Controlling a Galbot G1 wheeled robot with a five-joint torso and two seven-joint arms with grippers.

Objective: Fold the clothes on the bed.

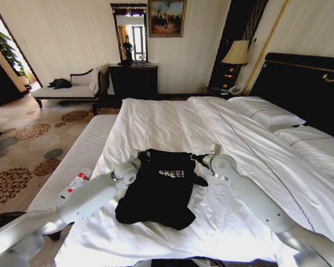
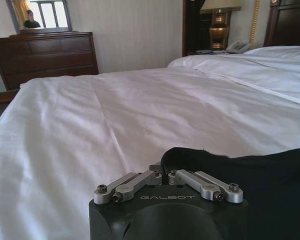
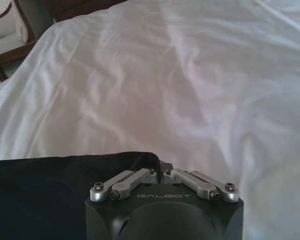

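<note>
— White duvet covers the bed (image 1: 172,119), with pillows (image 1: 267,114) by the dark headboard (image 1: 303,83). Where is the shirt?

— The shirt (image 1: 158,189) lies on the near part of the duvet, chest up, white "FREE!" lettering (image 1: 171,173) showing. Its lower part is bunched toward the bed's near edge.

— And the arms?

— Both reach in from the near side. The left gripper (image 1: 138,155) sits at the shirt's far left corner, the right gripper (image 1: 203,157) at its far right corner.

— How do the fingers stand?

— In the left wrist view the left gripper (image 2: 165,171) has its linkage drawn together, fingers narrowed onto a raised fold of black cloth (image 2: 230,170). The right wrist view shows the right gripper (image 3: 161,167) the same way, closed down on the shirt's edge (image 3: 65,180), which rises at the pinch.

— What else is around?

— A dresser (image 1: 133,78) with a mirror (image 1: 129,33) stands against the far wall, a lamp (image 1: 235,55) beside the headboard, a chaise (image 1: 67,89) to the left, and patterned carpet (image 1: 28,144) by the bed.
</note>
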